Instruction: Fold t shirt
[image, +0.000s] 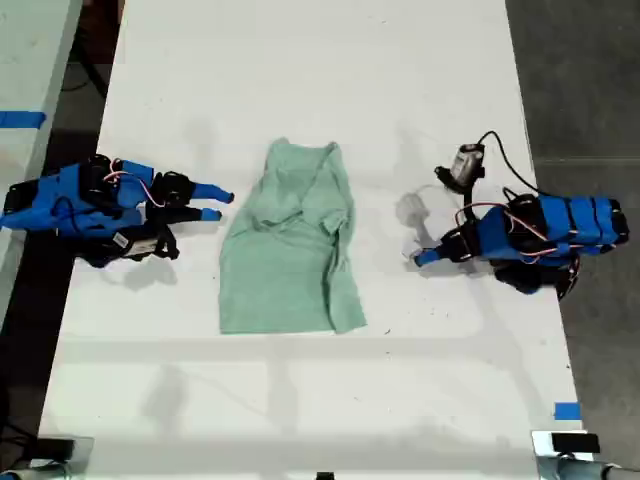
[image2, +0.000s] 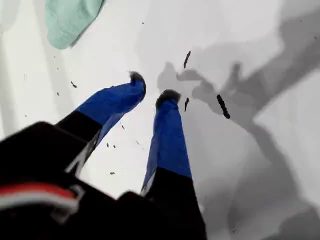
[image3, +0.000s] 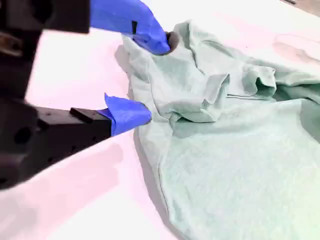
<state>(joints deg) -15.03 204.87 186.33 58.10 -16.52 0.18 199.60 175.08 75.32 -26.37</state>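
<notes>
The pale mint-green t shirt (image: 288, 245) lies wrinkled in the middle of the white table (image: 300, 60), its neck end toward the far edge and one side partly folded over itself. My second gripper (image: 214, 204) is at the exterior view's left, open, its fingertips at the shirt's edge; in the second wrist view the t shirt (image3: 235, 145) fills the frame and the gripper (image3: 149, 77) straddles its rumpled border. My first gripper (image: 418, 258), at the exterior view's right, rests apart from the shirt. Its jaws (image2: 151, 88) are narrowly open over bare table, with a corner of the shirt (image2: 67, 20) beyond.
A grey camera with a black cable (image: 467, 163) sits above the arm at the exterior view's right. Blue tape (image: 567, 411) marks the table's near corner on that side. Dark floor (image: 580, 80) borders the table. Black specks (image2: 222, 106) dot the surface.
</notes>
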